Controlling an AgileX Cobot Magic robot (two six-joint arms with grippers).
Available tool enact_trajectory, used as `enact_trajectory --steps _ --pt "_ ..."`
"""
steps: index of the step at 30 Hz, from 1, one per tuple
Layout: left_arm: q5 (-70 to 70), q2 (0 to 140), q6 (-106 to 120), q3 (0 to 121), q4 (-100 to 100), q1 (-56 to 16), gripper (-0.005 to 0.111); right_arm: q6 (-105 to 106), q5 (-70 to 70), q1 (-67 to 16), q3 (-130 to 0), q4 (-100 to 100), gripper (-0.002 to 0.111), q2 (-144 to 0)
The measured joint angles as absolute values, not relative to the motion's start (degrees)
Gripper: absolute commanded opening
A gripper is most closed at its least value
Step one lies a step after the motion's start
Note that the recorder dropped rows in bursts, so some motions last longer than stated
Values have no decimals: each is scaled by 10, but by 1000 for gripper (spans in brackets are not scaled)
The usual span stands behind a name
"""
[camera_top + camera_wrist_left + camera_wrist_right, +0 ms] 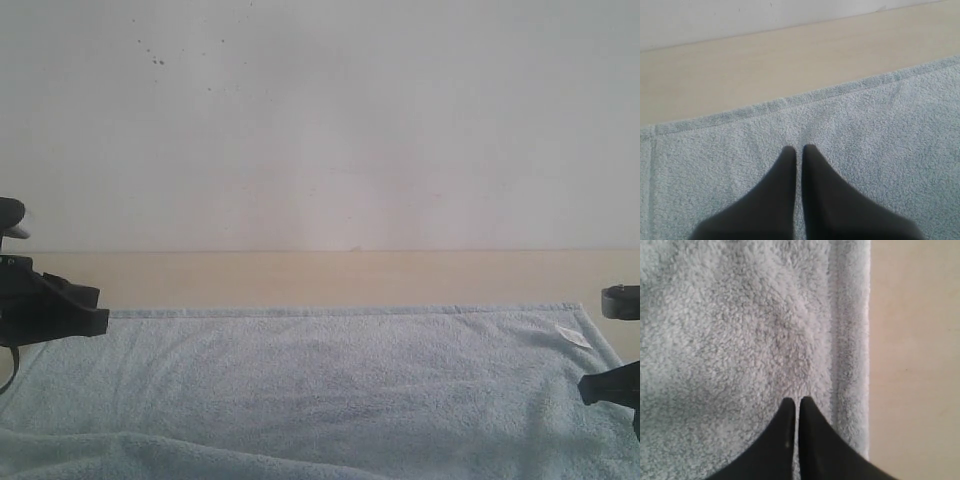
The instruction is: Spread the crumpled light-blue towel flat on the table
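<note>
The pale light-blue towel (320,380) lies spread out on the beige table (320,275), its far hem straight and a small white tag (573,336) near its far right corner. A soft ridge runs along its near edge. My left gripper (799,148) is shut with nothing in it and hovers over the towel (850,140) close to the far hem. My right gripper (796,400) is also shut and empty, above the towel (730,340) beside its side hem. In the exterior view both grippers show only partly at the left and right borders.
A white wall (320,120) rises behind the table. A bare strip of table (765,70) runs between the towel's far hem and the wall. Bare table (915,365) also shows beyond the towel's side hem.
</note>
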State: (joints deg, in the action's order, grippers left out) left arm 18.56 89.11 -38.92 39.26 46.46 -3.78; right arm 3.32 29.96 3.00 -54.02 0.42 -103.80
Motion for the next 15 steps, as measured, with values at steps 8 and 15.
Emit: enact_trajectory --steps 8,15 --pt "187 891 -389 393 465 -38 4 39 287 30 -540 4 2 -1038" --pt "187 891 -389 389 465 -38 4 62 272 30 -540 4 2 -1064"
